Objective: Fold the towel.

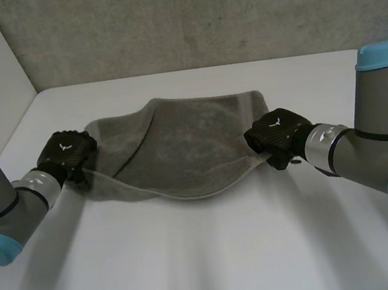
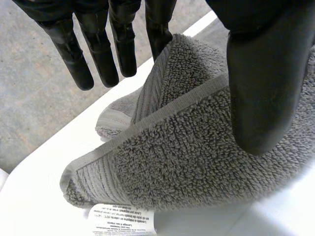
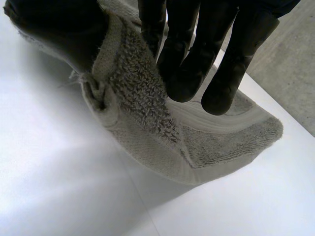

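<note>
The grey terry-cloth towel (image 1: 180,143) is lying on the white table (image 1: 208,256). Its far part is resting on the surface, and its near edge is hanging slightly lifted between the two hands.

The left arm (image 1: 3,204) is extending low from the robot's left side. The left hand (image 1: 68,155) is open around the towel's near left corner. In its wrist view the thumb is over the pile, with one finger sitting behind the fold opposite it. The other fingers (image 2: 74,54) are pointing straight and free beside the cloth. Past the thumb tip the doubled corner is drooping to the table, and a white printed care label (image 2: 123,221) is poking out beneath it.

The right arm (image 1: 371,144) is extending from the opposite side, its forearm nearly level. The right hand (image 1: 276,135) is gripping the near right corner. There the thumb is bearing on one face of the hem and the fingers (image 3: 192,64) are pressing against the other, clamping the cloth between them. Beyond the fingertips the rest of the towel is sagging down to the table.
</note>
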Available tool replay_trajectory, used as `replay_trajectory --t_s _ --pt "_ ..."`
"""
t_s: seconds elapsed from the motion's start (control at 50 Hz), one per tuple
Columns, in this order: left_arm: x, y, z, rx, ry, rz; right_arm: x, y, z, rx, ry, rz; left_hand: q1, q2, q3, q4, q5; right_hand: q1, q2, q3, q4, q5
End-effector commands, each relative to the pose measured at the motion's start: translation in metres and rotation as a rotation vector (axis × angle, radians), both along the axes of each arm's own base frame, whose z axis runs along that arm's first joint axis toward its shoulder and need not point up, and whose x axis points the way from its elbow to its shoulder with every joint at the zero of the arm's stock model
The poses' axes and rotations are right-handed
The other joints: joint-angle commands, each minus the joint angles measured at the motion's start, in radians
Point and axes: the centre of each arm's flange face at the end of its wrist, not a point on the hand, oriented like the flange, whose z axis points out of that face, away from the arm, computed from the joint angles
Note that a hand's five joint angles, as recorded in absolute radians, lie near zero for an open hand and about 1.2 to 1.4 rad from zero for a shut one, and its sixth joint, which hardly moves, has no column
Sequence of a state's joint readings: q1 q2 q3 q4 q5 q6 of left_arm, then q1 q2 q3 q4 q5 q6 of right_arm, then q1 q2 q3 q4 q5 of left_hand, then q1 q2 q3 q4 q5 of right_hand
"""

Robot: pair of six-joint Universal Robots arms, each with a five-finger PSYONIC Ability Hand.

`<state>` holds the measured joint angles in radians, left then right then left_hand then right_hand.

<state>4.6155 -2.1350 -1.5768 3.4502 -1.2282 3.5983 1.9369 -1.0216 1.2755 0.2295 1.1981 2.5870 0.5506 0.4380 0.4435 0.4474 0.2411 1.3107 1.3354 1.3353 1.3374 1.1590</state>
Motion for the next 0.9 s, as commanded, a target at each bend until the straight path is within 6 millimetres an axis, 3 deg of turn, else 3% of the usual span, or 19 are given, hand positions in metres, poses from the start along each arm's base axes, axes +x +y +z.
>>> replay_trajectory --t_s 0.02,0.2,0.3,0.38,0.56,0.9 --pt "0.002 0.011 -0.004 0.027 -0.001 -0.002 0.000 -0.003 0.000 -0.004 -0.003 -0.007 -0.006 0.107 0.101 0.097 0.129 0.086 0.061 0.061 0.059 0.063" --pt "0.005 0.024 0.012 -0.005 0.004 0.001 -0.010 -0.013 0.002 -0.016 -0.007 -0.044 0.006 0.119 0.113 0.110 0.141 0.086 0.061 0.061 0.059 0.063" --pt "0.003 0.029 0.027 -0.101 0.025 -0.002 -0.011 -0.014 0.001 -0.014 -0.006 -0.045 -0.219 -0.107 -0.112 -0.116 -0.084 0.086 0.061 0.061 0.059 0.063" --pt "-0.001 0.037 0.032 -0.140 0.030 -0.024 -0.011 -0.014 0.000 -0.011 -0.005 -0.047 -0.255 -0.142 -0.148 -0.152 -0.120 0.086 0.061 0.061 0.059 0.063" --pt "-0.031 0.067 0.024 -0.106 0.060 -0.243 -0.011 -0.015 -0.005 -0.001 -0.002 -0.045 -0.164 -0.052 -0.057 -0.061 -0.029 0.086 0.061 0.061 0.059 0.063" --pt "-0.030 0.060 0.007 -0.049 0.053 -0.250 -0.011 -0.014 -0.010 0.013 0.003 -0.045 -0.005 0.107 0.102 0.098 0.130 0.086 0.061 0.061 0.059 0.063"
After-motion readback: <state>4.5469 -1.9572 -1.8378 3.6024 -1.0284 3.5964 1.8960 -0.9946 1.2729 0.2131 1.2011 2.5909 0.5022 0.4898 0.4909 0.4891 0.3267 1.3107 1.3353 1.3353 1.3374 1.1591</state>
